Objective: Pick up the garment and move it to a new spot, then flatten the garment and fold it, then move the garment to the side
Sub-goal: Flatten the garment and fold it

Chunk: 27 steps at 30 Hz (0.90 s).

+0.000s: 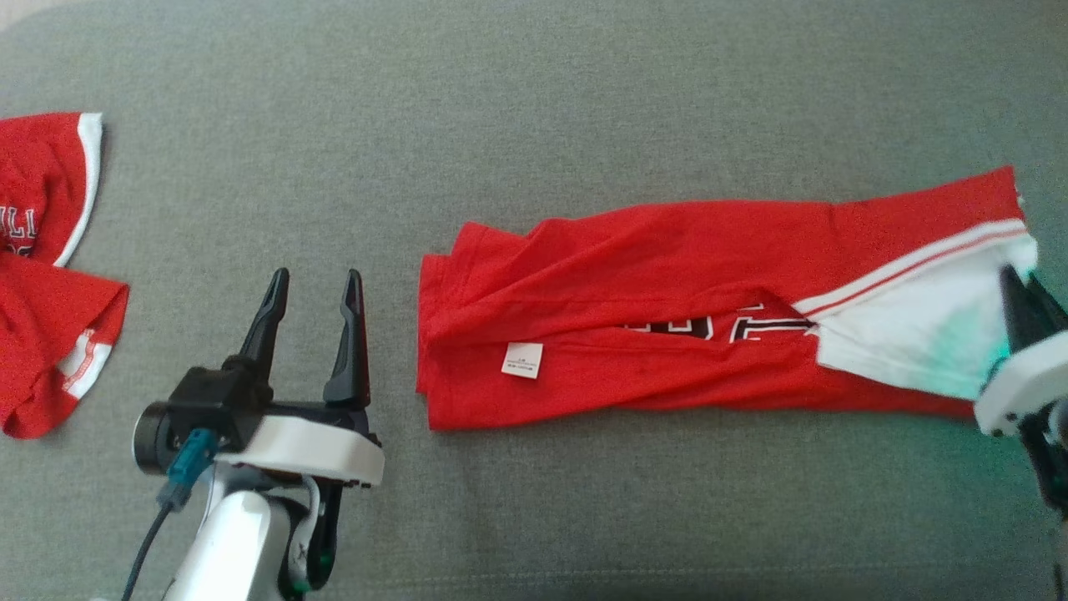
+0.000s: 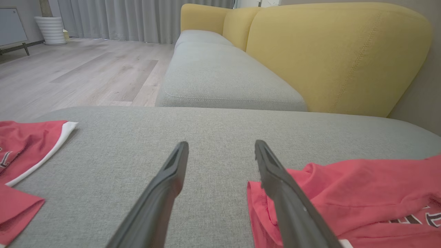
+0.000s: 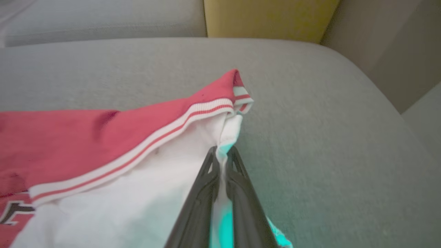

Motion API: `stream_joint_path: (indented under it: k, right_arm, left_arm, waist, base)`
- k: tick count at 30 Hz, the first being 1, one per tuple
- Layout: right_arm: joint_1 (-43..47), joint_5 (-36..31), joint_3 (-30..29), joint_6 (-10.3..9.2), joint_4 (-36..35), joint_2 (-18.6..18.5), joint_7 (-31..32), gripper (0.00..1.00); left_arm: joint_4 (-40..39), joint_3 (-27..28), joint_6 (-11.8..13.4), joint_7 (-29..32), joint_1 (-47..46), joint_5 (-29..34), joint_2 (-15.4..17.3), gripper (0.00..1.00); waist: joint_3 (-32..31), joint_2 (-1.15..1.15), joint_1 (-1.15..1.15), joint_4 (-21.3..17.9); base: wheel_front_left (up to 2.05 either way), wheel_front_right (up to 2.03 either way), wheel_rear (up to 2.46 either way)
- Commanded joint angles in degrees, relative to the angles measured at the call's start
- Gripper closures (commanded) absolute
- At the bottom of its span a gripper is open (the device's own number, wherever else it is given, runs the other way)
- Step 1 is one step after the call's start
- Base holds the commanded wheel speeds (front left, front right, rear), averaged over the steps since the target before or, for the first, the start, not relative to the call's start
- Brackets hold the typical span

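Garment (image 1: 634,317) lies in a long strip, centre-right of head view, on the grey cushion (image 1: 534,100). Right end effector (image 3: 222,151) is pinched on its white edge. Left end effector (image 1: 317,280) is wide and empty, just beside the left hem. Fabric looks light and limp (will likely sag mid-span), so grip both ends.

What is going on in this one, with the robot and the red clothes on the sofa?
A long red fabric garment with a white panel lies stretched out on a grey fabric sofa cushion. The robot's right gripper is shut on its white edge at one end. The left gripper is open beside the other end, holding nothing. A second red-and-white garment lies apart, further left.
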Motion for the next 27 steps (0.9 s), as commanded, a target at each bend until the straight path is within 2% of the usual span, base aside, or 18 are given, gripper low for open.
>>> stream_joint_path:
  k: [1, 7, 12, 15, 18, 20, 27]
  right_arm:
    - [-1.3, -0.1, 2.2, -0.05, -4.5, -1.5, 0.1, 1.00]
    - [-3.8, -1.0, 12.3, -0.05, -18.9, 1.5, 2.7, 1.00]
    - [-5.5, 0.1, 22.2, -0.05, -22.9, 7.9, 5.4, 1.00]
    - [-6.1, 0.6, 25.8, -0.05, -21.5, 10.7, 5.1, 1.00]
    - [-6.8, 2.5, 30.9, -0.05, -17.2, 13.3, 3.6, 1.00]
    - [-7.7, 3.6, 33.2, -0.05, -13.4, 13.9, 2.0, 1.00]
    - [-11.4, 13.5, 40.5, -0.05, -1.9, 14.1, -5.8, 1.00]
  left_arm:
    - [-1.5, 2.5, -0.3, -0.7, -1.1, 0.9, 0.5, 0.00]
    - [-1.3, 2.7, -0.5, -0.7, -0.4, 1.0, 0.2, 0.00]
    - [-1.1, 2.3, -0.7, -0.7, -0.3, 1.3, -0.4, 0.00]
    - [-1.0, 2.1, -0.9, -0.7, -0.5, 1.4, -0.6, 0.00]
    - [-0.9, 1.8, -1.3, -0.7, -0.9, 1.5, -0.8, 0.00]
    - [-0.8, 1.6, -1.5, -0.7, -1.2, 1.6, -1.0, 0.00]
    - [0.1, 0.9, -2.3, -0.7, -2.0, 2.0, -1.8, 0.00]
  waist:
    - [-0.4, 0.00, 0.00, -0.1]
    - [-1.9, 0.00, 0.00, -0.2]
    - [-2.8, 0.00, 0.00, 0.7]
    - [-2.8, 0.00, 0.00, 1.3]
    - [-2.6, 0.00, 0.00, 2.4]
    - [-2.3, 0.00, 0.00, 3.2]
    - [-1.0, 0.00, 0.00, 5.5]
  base:
    - [0.00, 0.00, 0.00]
    - [0.00, 0.00, 0.00]
    - [0.00, 0.00, 0.00]
    - [0.00, 0.00, 0.00]
    - [0.00, 0.00, 0.00]
    - [0.00, 0.00, 0.00]
    - [0.00, 0.00, 0.00]
